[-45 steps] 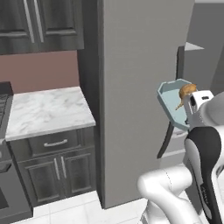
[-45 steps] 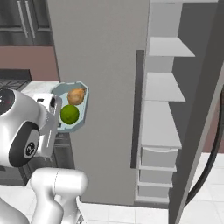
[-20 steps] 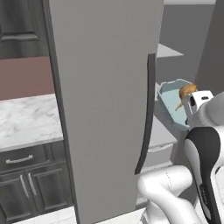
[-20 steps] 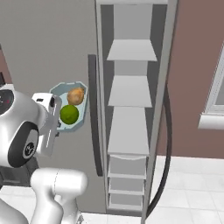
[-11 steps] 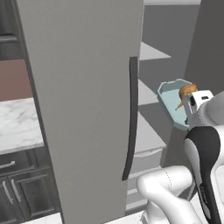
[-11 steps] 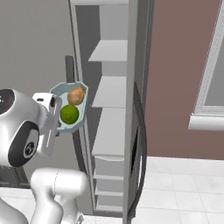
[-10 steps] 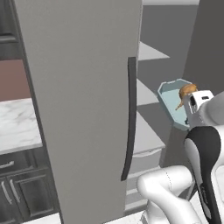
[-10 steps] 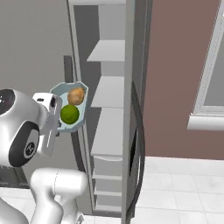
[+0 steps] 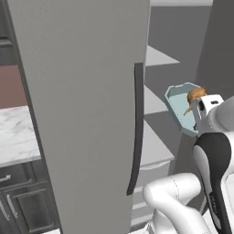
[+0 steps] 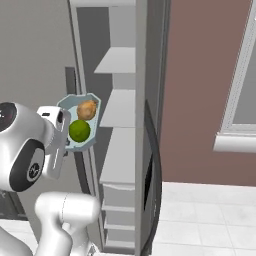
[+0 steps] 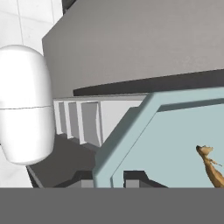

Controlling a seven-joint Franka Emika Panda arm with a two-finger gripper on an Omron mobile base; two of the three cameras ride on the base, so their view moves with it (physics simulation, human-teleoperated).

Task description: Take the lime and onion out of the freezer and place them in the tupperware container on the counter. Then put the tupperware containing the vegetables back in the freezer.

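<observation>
- We see the white arm holding the tupperware container up in front of the open freezer, close to its pale inner shelves
- Our gripper is pinched together on the container's rim, one dark tip on each side of the wall; gripping the edge leaves the inside clear for the food
- Inside the pale blue tray, the onion rests just above the lime, the two touching or nearly so
- The tray appears tipped toward the cameras, so its raised wall is what keeps both from rolling out
- In the left base view, the freezer's grey door with its dark handle stands between us and the marble counter
- We judge the loading done; what remains is sliding the tray onto a shelf
</observation>
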